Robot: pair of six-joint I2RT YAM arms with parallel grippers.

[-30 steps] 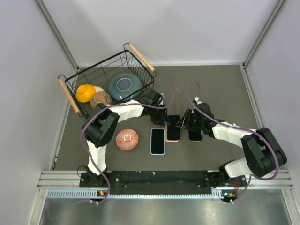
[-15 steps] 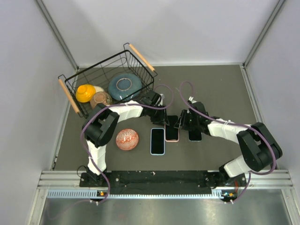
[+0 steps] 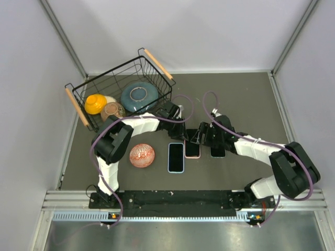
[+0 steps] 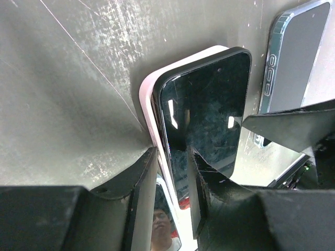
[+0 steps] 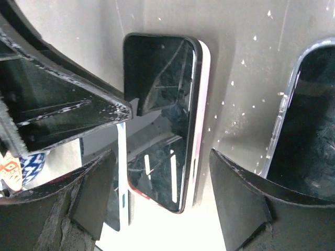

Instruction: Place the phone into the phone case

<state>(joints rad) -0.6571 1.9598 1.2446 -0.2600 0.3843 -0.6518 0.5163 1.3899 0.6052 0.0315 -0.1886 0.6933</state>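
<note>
A black phone (image 3: 192, 147) lies on a pink phone case (image 3: 192, 156) mid-table, skewed so that the case's rim shows along one long side. In the left wrist view the phone (image 4: 204, 110) overlaps the case (image 4: 148, 99). My left gripper (image 3: 181, 134) (image 4: 171, 157) is nearly shut, with one finger outside the case rim and the other on the screen. My right gripper (image 3: 200, 137) (image 5: 172, 198) is open wide, with its fingers on either side of the phone (image 5: 162, 115) and case (image 5: 202, 104), not touching them.
A blue-cased phone (image 3: 176, 157) lies just left of the pink case, and a clear-cased one (image 3: 218, 150) (image 4: 293, 52) (image 5: 309, 120) just right. A red patterned bowl (image 3: 142, 155) sits further left. A wire basket (image 3: 89, 86) holding bowls stands at the back left.
My right gripper has moved left, from beside the clear case to over the black phone. The phone has shifted slightly nearer. My left gripper has stayed put.
</note>
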